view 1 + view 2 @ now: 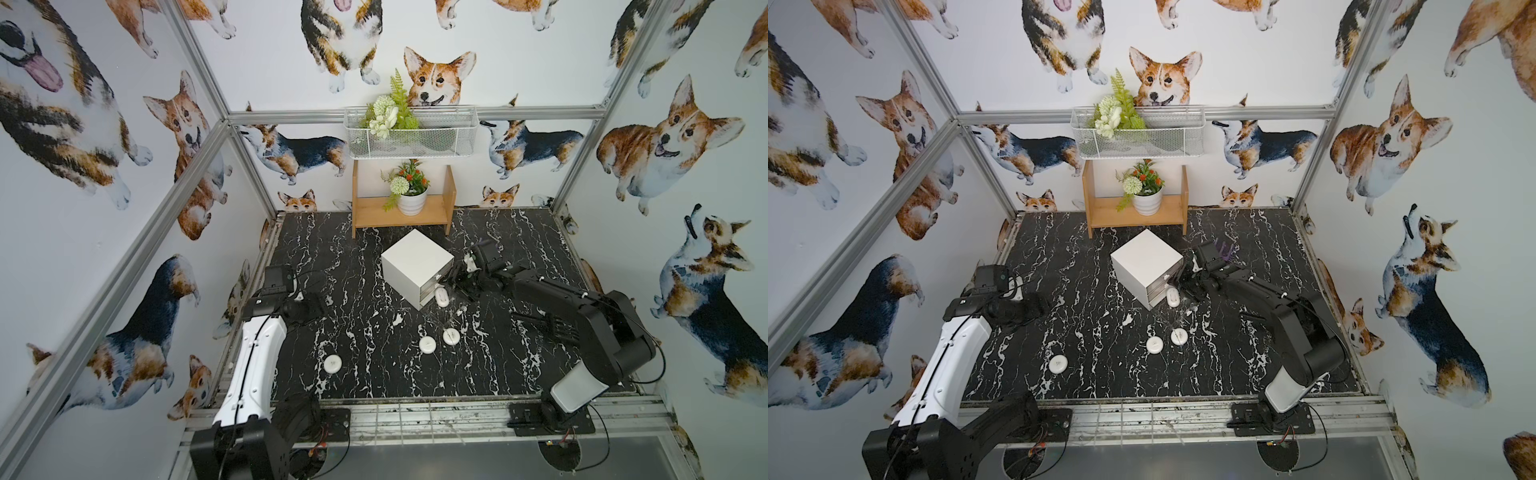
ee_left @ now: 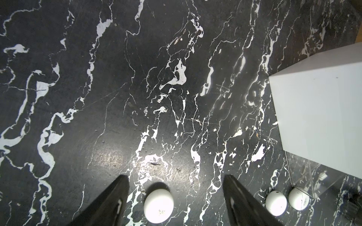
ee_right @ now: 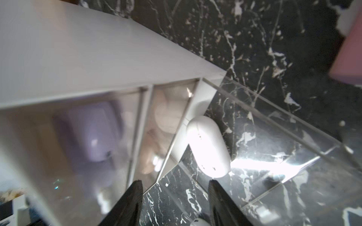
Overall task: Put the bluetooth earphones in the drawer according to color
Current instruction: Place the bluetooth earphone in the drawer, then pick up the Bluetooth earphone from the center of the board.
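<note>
Earphone case (image 3: 207,146) in pulled-out tray (image 3: 274,119); R gripper (image 3: 175,182) spread, empty.

A black, white-veined marble tabletop (image 1: 374,374) is shown. A white drawer cabinet (image 1: 415,259) is set near its middle, a wooden shelf (image 1: 374,214) at its back edge. One white earphone case (image 1: 333,364) is seen front-left; two more white cases (image 1: 427,344) are laid side by side before the cabinet.
</note>
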